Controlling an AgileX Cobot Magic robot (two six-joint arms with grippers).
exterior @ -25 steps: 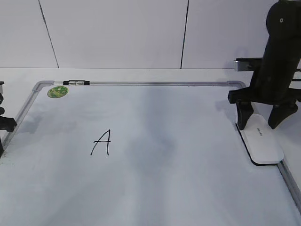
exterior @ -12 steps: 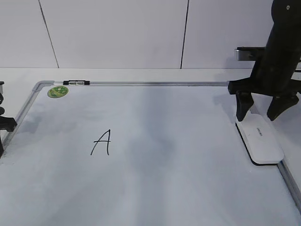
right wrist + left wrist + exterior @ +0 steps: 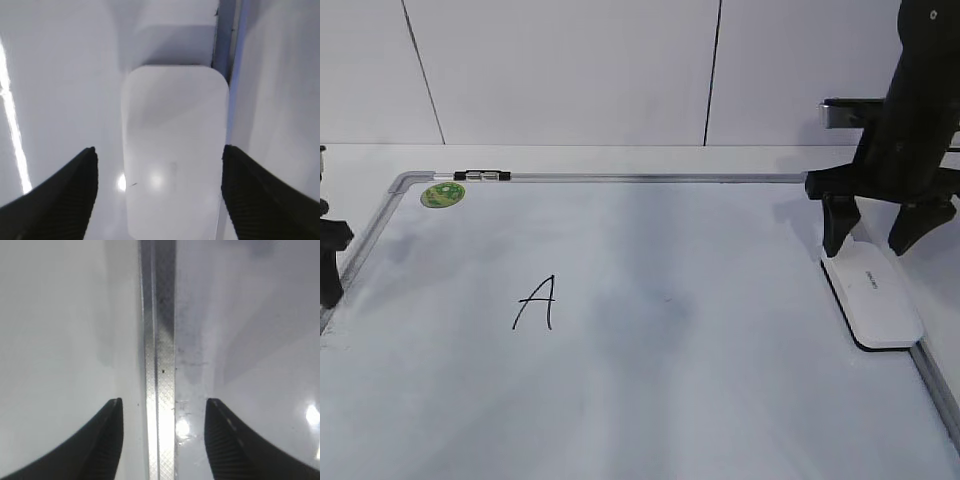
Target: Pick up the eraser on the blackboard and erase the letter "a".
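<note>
The eraser (image 3: 872, 295) lies flat on the blackboard (image 3: 720, 380), hard against its right edge, white side up with a dark strip showing along its underside. Above its far end hangs the right gripper (image 3: 880, 232), fingers spread wide and pointing down, one on each side of the eraser, not pinching it. From the right wrist view the eraser (image 3: 172, 150) sits between the two dark fingertips (image 3: 65, 195) with a clear gap only at the left side, the silver frame just beside it.

The left gripper (image 3: 330, 262) is over the board's left edge; its wrist view shows the jaws parted, straddling the metal frame strip (image 3: 159, 365) and holding nothing.

Towards the left half of the board stands a capital "A" (image 3: 537, 302) in black marker. No small "a" shows anywhere on the surface. A round green sticker (image 3: 443, 194) sits in the far left corner, with a small black-and-silver clip (image 3: 482, 176) on the far edge beside it
</note>
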